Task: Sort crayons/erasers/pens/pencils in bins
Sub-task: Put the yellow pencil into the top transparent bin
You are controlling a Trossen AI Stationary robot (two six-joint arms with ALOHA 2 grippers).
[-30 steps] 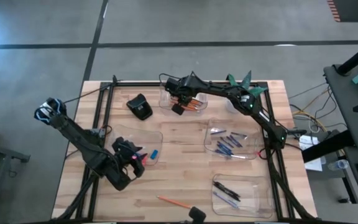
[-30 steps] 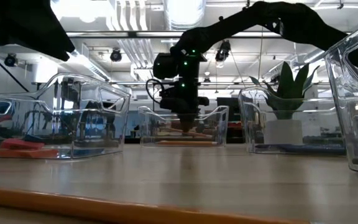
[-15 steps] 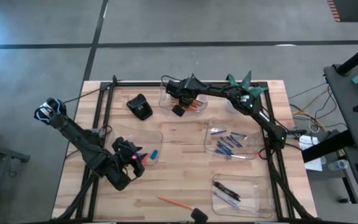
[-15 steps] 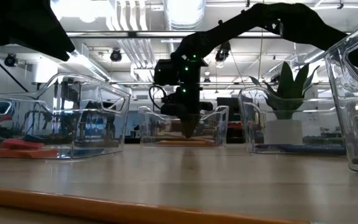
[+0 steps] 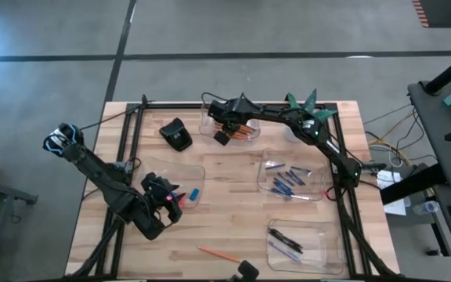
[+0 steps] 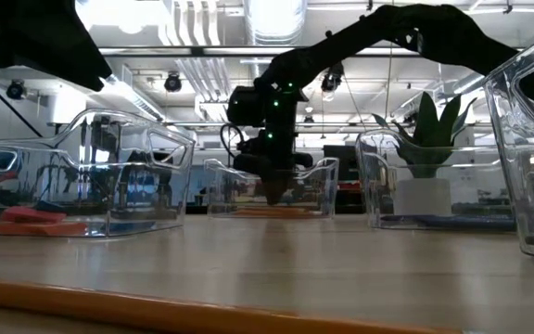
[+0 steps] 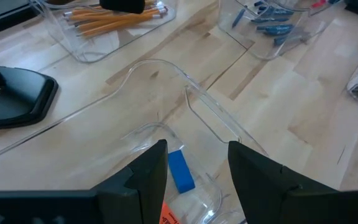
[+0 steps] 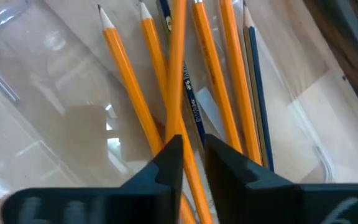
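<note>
Right wrist view is showing the right hand point(image 8: 191, 152) hovering in the pencil bin point(image 5: 208, 125), fingers slightly parted astride an orange pencil point(image 8: 178, 68), seemingly releasing it. Pencils are looking light, stiff, roll-prone; grip mid-shaft. Left hand point(image 7: 194, 171) is waiting open over the eraser bin point(image 7: 166, 68).

Grey concrete floor point(image 5: 53, 31) w/ dark seams; bright ceiling lights point(image 6: 276, 14) overhead.
</note>
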